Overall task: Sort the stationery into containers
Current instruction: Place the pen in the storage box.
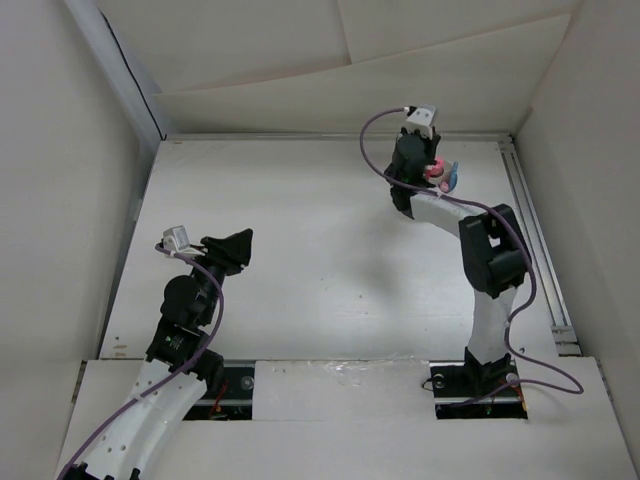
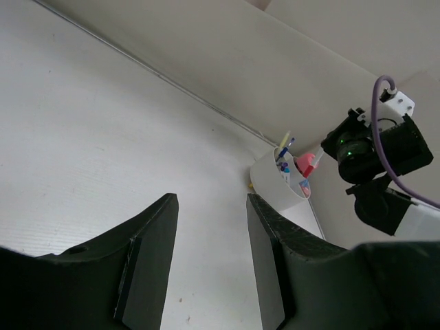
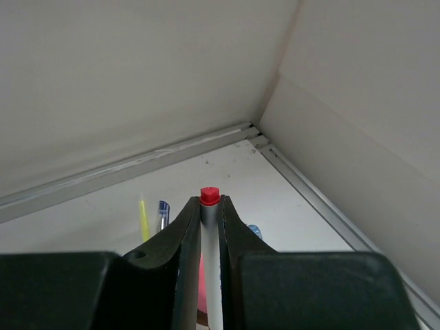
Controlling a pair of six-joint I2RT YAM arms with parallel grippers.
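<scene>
**A:** Right jaws fill the wrist cam, what've they got?
**B:** Clamped tight on red-capped pen [image 3: 210,261]. Long axis runs along the jaws, cap just past the tips
**A:** Tub?
**B:** White tub [image 2: 273,184], far right corner of the surface [image 1: 300,280], just below the tips. Yellow pen [image 3: 144,216], blue pen [image 3: 162,214] & pink glue stick [image 2: 307,165] stand in it
**A:** Nearer arm?
**B:** Right arm [image 1: 490,260], easily. Left jaws hang near left, well apart from tub, parted w/ nothing btwn them
**A:** Next?
**B:** Prob. lower pen cap-first into a compartment; can't tell which
**A:** Room?
**B:** White boards [image 1: 300,60] all round, metal rail [image 1: 535,240] down the right edge
</scene>
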